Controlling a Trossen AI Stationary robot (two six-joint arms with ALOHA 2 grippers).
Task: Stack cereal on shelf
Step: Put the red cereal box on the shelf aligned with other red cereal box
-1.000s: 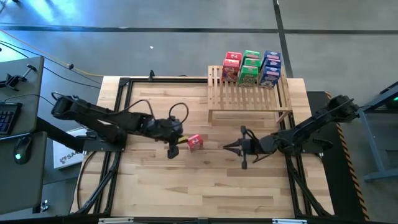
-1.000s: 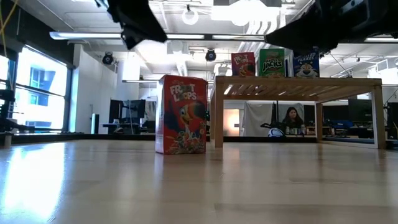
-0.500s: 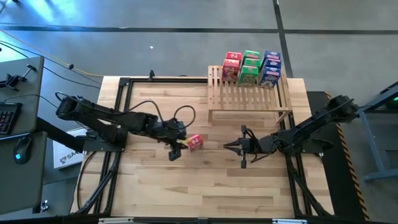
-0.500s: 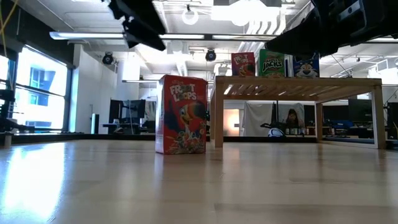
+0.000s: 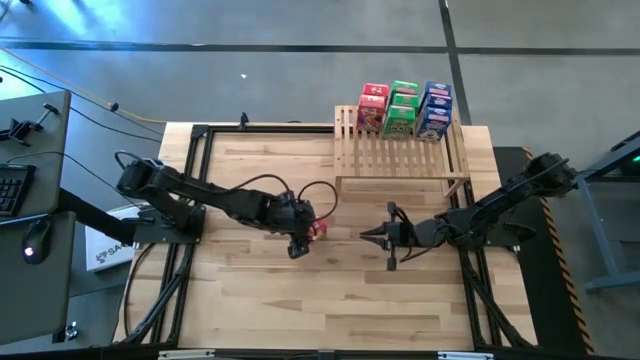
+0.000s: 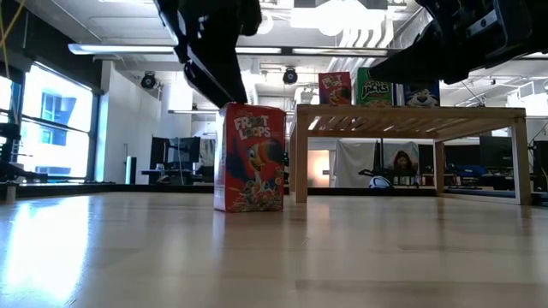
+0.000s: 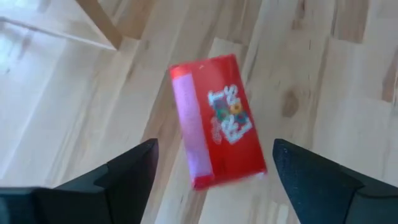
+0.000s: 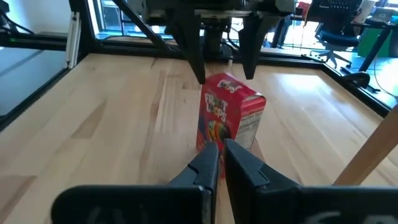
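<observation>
Left end effector (image 5: 305,229), fingers spread wide and empty, hovers over the upright red cereal box (image 5: 318,227) mid-counter, near the shelf (image 5: 400,160); centre both fingers before closing.

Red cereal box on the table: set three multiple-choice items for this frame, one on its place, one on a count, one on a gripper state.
1. Where does the red cereal box stand?
A. on the shelf
B. on the tabletop, beside the shelf
C. on the floor

2. How many box columns show on the shelf in the high view?
A. three
B. one
C. five

3. How is the left gripper?
A. shut on the box
B. out of view
C. open above the box

Answers: 1 B, the low view shows it upright on the planks; 2 A, red, green and blue columns; 3 C, the left wrist view shows the fingers spread either side of the box.
</observation>
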